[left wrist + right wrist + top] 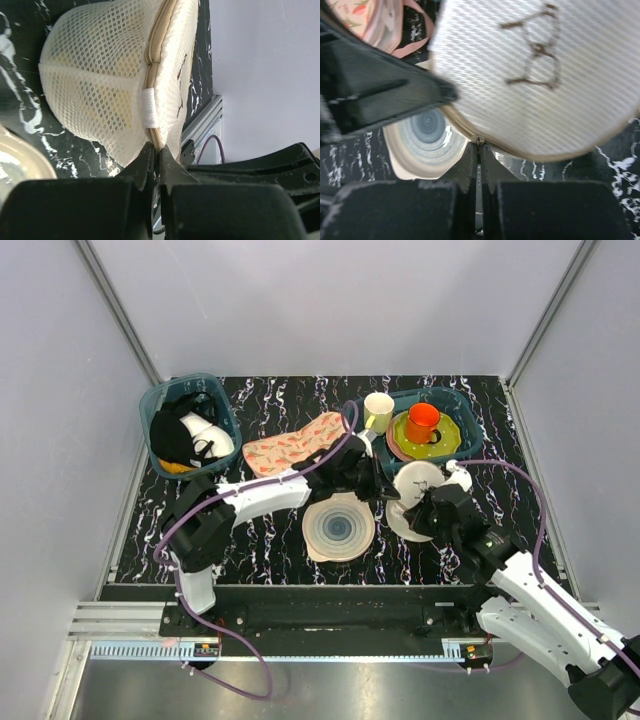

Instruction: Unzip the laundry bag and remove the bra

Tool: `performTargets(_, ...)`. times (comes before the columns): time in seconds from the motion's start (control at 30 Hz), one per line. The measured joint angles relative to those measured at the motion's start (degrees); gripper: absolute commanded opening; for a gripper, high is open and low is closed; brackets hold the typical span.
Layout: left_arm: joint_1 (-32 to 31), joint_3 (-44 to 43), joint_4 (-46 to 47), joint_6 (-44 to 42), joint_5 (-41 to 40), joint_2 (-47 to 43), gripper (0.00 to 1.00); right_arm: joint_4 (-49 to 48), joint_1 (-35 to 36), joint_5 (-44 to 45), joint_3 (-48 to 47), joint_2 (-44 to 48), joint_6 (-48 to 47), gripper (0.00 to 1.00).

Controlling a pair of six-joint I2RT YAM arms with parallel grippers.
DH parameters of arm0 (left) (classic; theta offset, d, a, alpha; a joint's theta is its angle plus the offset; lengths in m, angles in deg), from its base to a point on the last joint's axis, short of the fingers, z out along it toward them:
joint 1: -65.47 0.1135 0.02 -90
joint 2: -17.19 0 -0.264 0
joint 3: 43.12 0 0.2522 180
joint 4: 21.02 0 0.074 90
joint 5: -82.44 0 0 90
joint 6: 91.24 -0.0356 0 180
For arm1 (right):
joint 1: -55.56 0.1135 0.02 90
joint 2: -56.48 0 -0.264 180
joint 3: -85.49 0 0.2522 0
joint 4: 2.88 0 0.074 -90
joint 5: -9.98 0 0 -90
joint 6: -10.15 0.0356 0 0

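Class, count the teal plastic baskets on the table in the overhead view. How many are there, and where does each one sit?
2. One basket sits at the far left corner, filled with dark and white items. The other basket sits at the far right, holding plates and an orange cup. None appears hidden.

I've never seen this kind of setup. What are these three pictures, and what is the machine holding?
Two robot arms are bolted at the near edge of a table. The overhead view looks down on both; the other two pictures come from cameras on each wrist. The left gripper and the right gripper are both shut on the seam of the laundry bag, a white mesh pouch. Also on the table: a ringed disc, a carrot-patterned cloth, a cup and two bins, one holding an orange mug.
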State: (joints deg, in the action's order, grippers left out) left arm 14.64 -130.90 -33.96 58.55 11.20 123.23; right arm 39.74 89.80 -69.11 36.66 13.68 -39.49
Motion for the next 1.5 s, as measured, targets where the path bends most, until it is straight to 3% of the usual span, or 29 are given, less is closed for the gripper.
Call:
performTargets(0.47,9.7,-0.7,-8.1,-8.0,3.1,-3.5,0.0,2.8,-0.2,5.9,0.2,1.5,2.9,0.0)
performTargets(0.53,10.0,-3.7,-9.2,-9.5,4.4,-1.4,0.04,2.7,-0.2,5.7,0.6,2.1,3.1,0.0)
performTargets(0.6,9.9,-7.2,-10.4,-10.8,5.2,1.1,0.29,2.7,-0.3,5.5,0.7,2.5,3.2,0.0)
performTargets(0.63,9.8,-8.9,-11.0,-11.6,5.3,2.1,0.58,2.7,-0.3,5.4,0.7,2.7,3.3,0.0)
performTargets(0.7,9.5,-11.5,-12.2,-13.2,5.2,3.7,0.77,3.0,-0.3,5.3,0.7,2.8,3.4,0.0)
performTargets(0.73,9.4,-11.9,-12.7,-14.0,5.1,3.7,0.93,3.4,-0.4,5.2,0.7,2.8,3.5,0.0)
performTargets(0.77,9.3,-12.2,-13.3,-14.5,5.1,3.7,0.99,3.8,-0.4,5.1,0.7,2.8,3.5,0.0)
performTargets(0.87,9.3,-11.6,-15.3,-15.4,4.2,2.5,0.99,4.0,-0.5,5.1,0.7,2.7,3.5,0.0)
performTargets(1.03,8.3,3.3,-13.2,-11.8,1.3,-10.4,0.94,3.5,-0.5,4.9,0.7,1.1,3.4,0.0)
performTargets(1.1,6.6,5.3,-13.1,-10.1,0.6,-13.6,0.91,2.8,-0.5,4.7,0.7,0.5,3.4,0.0)
performTargets(1.2,3.6,5.0,-10.3,-7.1,0.2,-13.6,0.89,1.7,-0.5,4.4,0.7,-0.7,3.2,0.0)
performTargets(1.3,1.4,4.5,-7.9,-3.7,0.6,-11.1,0.79,1.0,-0.5,3.9,0.7,-1.9,3.0,0.0)
performTargets(1.5,1.2,3.5,-5.7,1.0,0.0,-4.3,0.72,0.9,-0.5,3.0,0.7,-1.5,2.7,0.0)
